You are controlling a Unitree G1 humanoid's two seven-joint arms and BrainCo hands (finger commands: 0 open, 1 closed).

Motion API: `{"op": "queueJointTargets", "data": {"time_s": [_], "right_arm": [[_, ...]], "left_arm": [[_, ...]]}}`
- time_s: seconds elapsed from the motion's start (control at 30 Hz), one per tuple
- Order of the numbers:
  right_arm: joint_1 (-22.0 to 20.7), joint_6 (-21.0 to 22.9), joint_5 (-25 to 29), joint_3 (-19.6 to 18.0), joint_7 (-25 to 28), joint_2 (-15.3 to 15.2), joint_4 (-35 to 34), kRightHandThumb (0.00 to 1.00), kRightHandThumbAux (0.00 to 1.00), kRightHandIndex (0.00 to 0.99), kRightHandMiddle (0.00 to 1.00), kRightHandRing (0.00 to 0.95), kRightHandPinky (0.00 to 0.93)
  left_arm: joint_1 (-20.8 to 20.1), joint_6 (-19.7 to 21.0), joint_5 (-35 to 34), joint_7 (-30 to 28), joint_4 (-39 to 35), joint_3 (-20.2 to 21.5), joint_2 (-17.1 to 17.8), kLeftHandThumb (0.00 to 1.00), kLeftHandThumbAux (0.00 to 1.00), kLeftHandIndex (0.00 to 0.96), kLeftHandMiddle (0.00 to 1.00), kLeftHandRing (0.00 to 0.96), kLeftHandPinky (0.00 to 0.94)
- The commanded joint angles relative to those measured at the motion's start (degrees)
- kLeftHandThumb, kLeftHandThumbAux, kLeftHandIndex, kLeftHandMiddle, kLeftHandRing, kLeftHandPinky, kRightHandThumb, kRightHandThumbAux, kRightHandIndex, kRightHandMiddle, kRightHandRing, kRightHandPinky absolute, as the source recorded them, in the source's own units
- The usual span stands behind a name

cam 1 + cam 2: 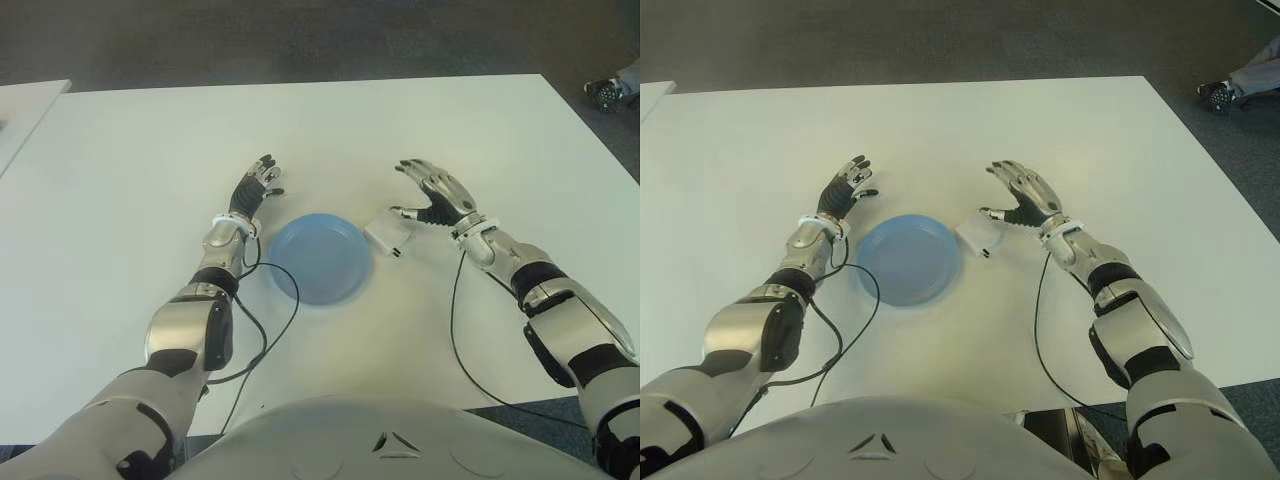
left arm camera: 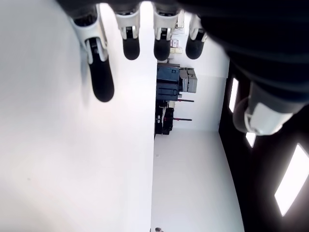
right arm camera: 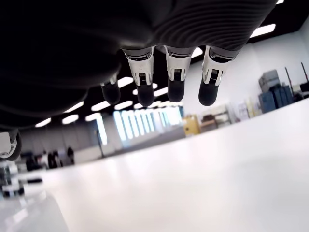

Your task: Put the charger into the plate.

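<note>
Left hand [image 1: 255,190]: just left of the plate's far rim, fingers spread, holding nothing.
Plate [image 1: 318,258]: blue, on the white table [image 1: 120,180], between the two hands.
Charger [image 1: 389,234]: white block just beside the plate's right rim, outside it, long axis slanting away from the plate.
Right hand [image 1: 438,197]: right of the plate, fingers open and empty, thumb at the charger's right side; touching or not, cannot tell.
Nearer hand: right, by far.
Coming move, judged: closing on the charger, then a short carry left into the plate.

Tabletop [image 1: 120,160] — smooth, matt white laminate. Plate [image 1: 320,258] — smooth blue plastic with a soft sheen. Charger [image 1: 389,234] — glossy white plastic. Both hands showed polished silver metal with black matt rubber-like fingers [image 2: 101,79].
</note>
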Motion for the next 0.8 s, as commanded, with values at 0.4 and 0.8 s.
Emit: {"op": "queueJointTargets", "data": {"time_s": [0.4, 0.8], "right_arm": [[2.07, -5.4, 3.03, -5.08, 2.21, 0.58, -5.87, 0.082, 0.297, 0.0, 0.0, 0.0, 0.0], [3.37, -6.6, 5.71, -8.36, 8.42, 0.59, -9.03, 0.085, 0.325, 0.0, 0.0, 0.0, 0.0]], "left_arm": [[2.4, 4.11, 1.81, 1.01, 2.3, -1.36, 0.4, 0.0, 0.509, 0.05, 0.093, 0.106, 0.136], [2.43, 4.38, 2.22, 0.82, 2.36, -1.68, 0.62, 0.0, 0.513, 0.067, 0.11, 0.12, 0.141]]}}
